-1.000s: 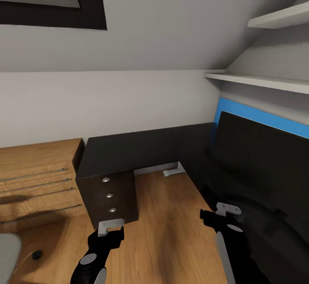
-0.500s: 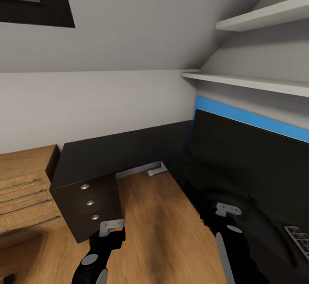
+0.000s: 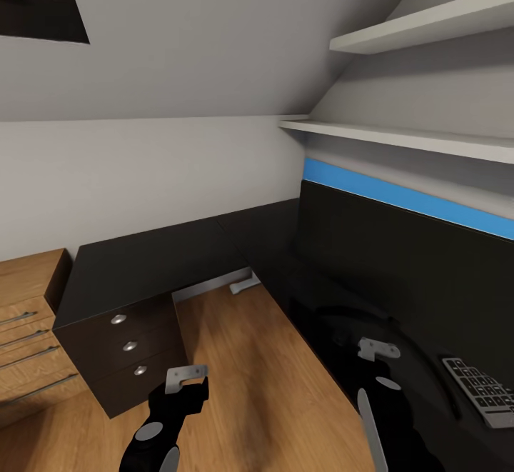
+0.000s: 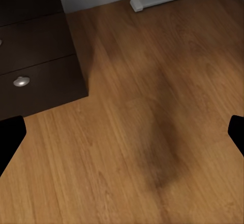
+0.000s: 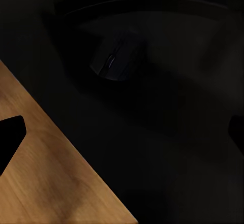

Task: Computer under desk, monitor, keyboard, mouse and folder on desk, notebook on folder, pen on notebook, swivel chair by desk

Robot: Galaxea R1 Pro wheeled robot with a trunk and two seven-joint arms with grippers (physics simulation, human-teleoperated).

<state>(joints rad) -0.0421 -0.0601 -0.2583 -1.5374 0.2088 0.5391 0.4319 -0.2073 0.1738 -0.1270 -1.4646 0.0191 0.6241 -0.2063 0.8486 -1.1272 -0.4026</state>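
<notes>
I am holding my left gripper (image 3: pixel 187 378) open and empty at the lower left of the head view, its black fingertips (image 4: pixel 10 132) spread wide over the light wooden floor (image 4: pixel 152 112). My right gripper (image 3: pixel 377 349), at the lower right, is likewise open with nothing between its fingers, hovering above the long L-shaped glossy black desk (image 3: pixel 164 254). Under it in the right wrist view a small dark mouse (image 5: pixel 116 59) is lying on the desk top. At the right edge of the head view the slim keyboard with black keys (image 3: pixel 480 390) is resting on the desk, below the large black widescreen monitor (image 3: pixel 400 258). The dark three-drawer unit with silver knobs (image 3: pixel 128 347) is standing at centre left.
</notes>
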